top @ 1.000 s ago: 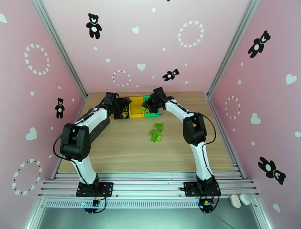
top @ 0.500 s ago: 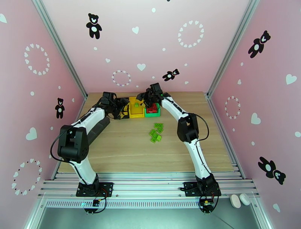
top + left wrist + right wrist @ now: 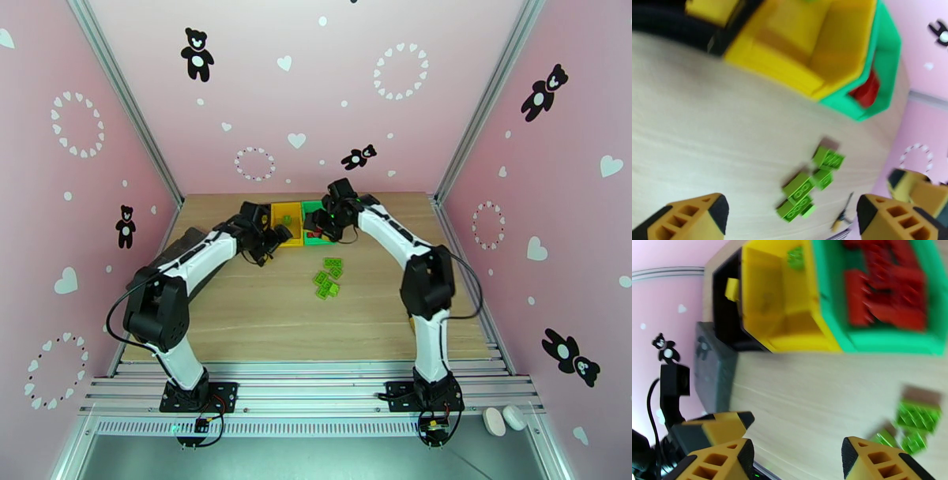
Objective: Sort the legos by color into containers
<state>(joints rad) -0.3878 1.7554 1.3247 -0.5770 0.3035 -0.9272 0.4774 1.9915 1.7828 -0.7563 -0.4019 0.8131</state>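
Observation:
Three bins stand in a row at the back of the table: black (image 3: 725,311), yellow (image 3: 286,229) and green (image 3: 314,211). The black bin holds a yellow brick (image 3: 730,287). A green brick (image 3: 796,257) lies in the yellow bin (image 3: 782,299). Red bricks (image 3: 888,283) fill the green bin (image 3: 877,71). Several green legos (image 3: 328,278) lie loose on the table, also close in the left wrist view as green legos (image 3: 809,185). My left gripper (image 3: 276,235) hangs open and empty by the yellow bin's front. My right gripper (image 3: 324,229) is open and empty over the green bin's front.
A dark grey tray (image 3: 713,370) lies left of the black bin, near the left wall (image 3: 186,241). A small screwdriver (image 3: 841,213) lies on the table past the green legos. Pink walls close in the table on three sides.
The right gripper let a green brick go into the yellow bin, then swung back right to the green bin's front. The left gripper moved right, from the black bin to the yellow bin's front.

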